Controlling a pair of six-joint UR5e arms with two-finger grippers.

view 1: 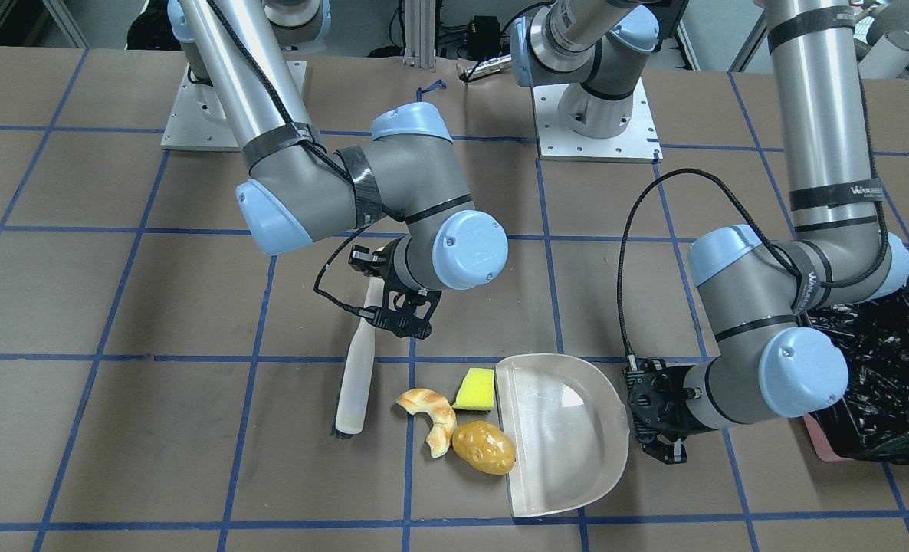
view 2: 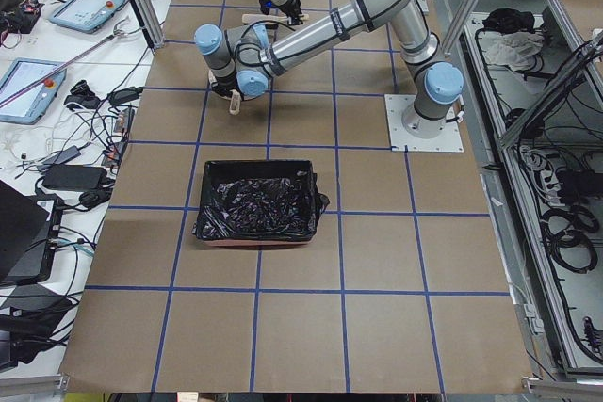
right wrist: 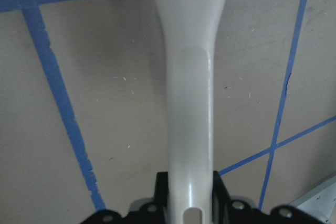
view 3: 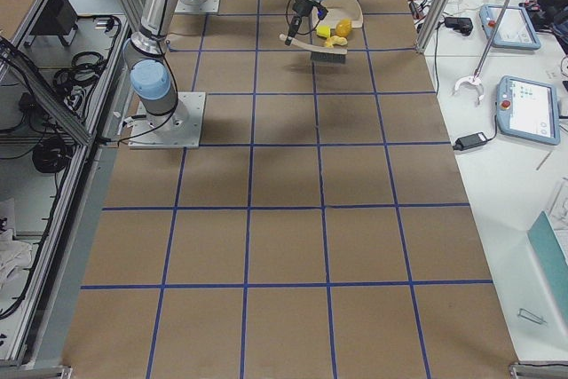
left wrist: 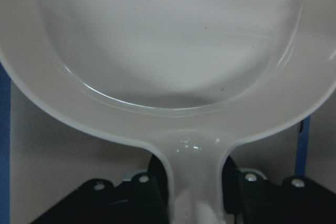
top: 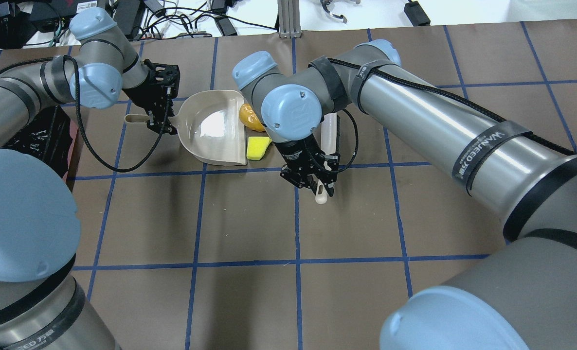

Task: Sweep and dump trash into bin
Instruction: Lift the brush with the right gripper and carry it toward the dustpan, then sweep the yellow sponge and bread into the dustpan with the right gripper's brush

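Note:
The trash lies on the table by the open mouth of the beige dustpan [view 1: 562,433]: a yellow sponge [view 1: 475,389], a tan croissant [view 1: 431,418] and a golden-brown potato lump [view 1: 484,446]. My left gripper [view 1: 657,418] is shut on the dustpan's handle [left wrist: 194,182]. My right gripper [view 1: 393,299] is shut on the handle of the beige brush [view 1: 355,376], whose black bristles rest on the table left of the croissant. In the overhead view my right arm hides the croissant. The pink bin with its black bag [view 1: 884,368] stands beyond my left arm.
Both arm bases [view 1: 596,115] are bolted at the robot's side of the brown, blue-taped table. In the exterior left view the bin [view 2: 259,202] stands about one grid square from the dustpan.

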